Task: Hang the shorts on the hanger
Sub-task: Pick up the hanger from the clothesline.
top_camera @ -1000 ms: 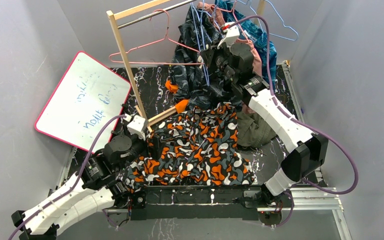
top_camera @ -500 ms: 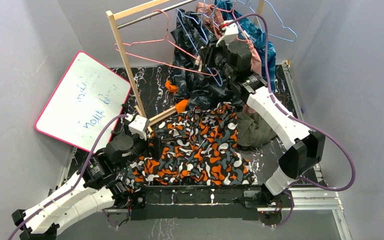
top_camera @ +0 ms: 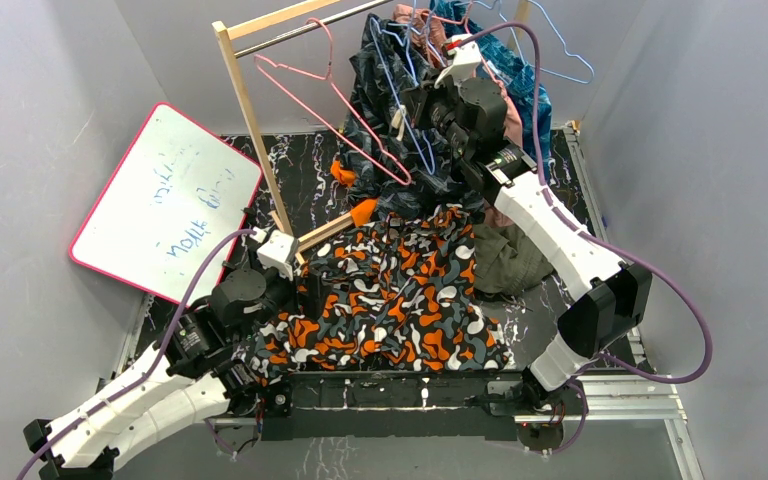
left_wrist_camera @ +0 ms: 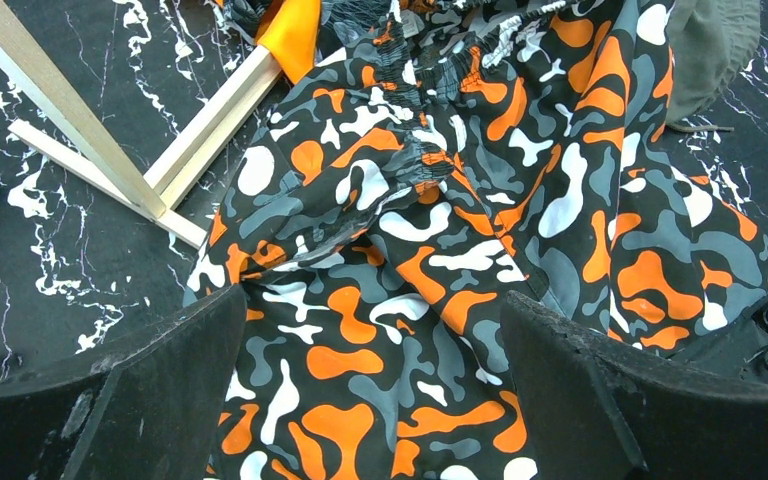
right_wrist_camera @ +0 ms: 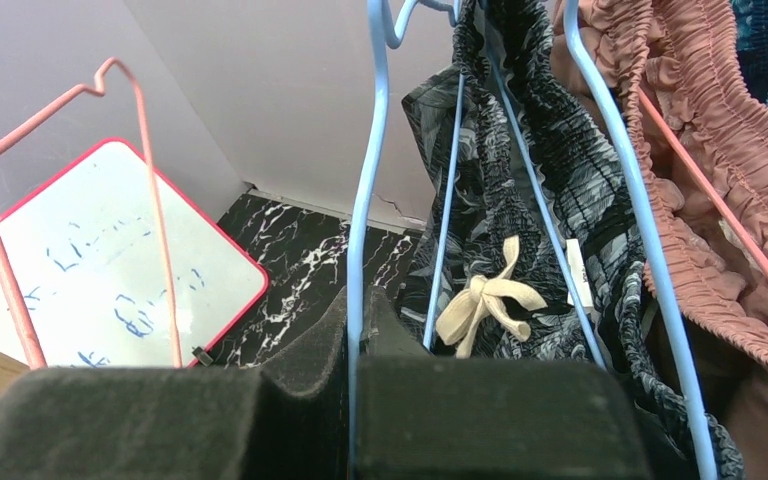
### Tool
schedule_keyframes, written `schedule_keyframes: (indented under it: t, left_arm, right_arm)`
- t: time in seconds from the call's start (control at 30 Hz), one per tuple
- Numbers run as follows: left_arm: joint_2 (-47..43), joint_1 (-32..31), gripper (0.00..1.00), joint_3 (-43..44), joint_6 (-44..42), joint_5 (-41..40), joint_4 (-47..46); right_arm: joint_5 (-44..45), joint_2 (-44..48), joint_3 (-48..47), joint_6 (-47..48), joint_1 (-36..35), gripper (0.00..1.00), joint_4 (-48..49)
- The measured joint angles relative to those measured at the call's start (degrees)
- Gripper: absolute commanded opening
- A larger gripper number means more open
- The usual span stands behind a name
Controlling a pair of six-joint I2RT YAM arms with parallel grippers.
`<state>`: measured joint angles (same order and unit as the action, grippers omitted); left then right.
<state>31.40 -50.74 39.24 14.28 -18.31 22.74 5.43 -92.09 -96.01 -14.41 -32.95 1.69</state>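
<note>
The camouflage shorts (top_camera: pixel 390 300) lie spread on the table (top_camera: pixel 300 170), beneath my left pincer (left_wrist_camera: pixel 370 370), which gapes wide and holds nothing. Up by the rack (top_camera: pixel 245 100), my right pincer (right_wrist_camera: pixel 353 345) is clamped on the light-blue hanger (right_wrist_camera: pixel 360 180).

Top camera looks down from behind; left wrist close over the shared shorts (left_wrist_camera: pixel 440 250), right wrist against the hanger (right_wrist_camera: pixel 365 200)
</note>
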Motion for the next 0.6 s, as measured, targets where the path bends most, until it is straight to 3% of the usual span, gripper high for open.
schedule_keyframes:
  t: [0.27,0.6]
  left_arm:
    - [-1.53,0.0,0.98,0.0,0.02,0.13,0.0]
    - [-1.57,0.0,0.98,0.0,0.02,0.15,0.02]
  right_arm:
    - [-0.76,3.67,6.34,0.09,0.0,0.0,7.1]
    - [-2.03,4.74,7.21,0.28,0.0,0.0,12.66]
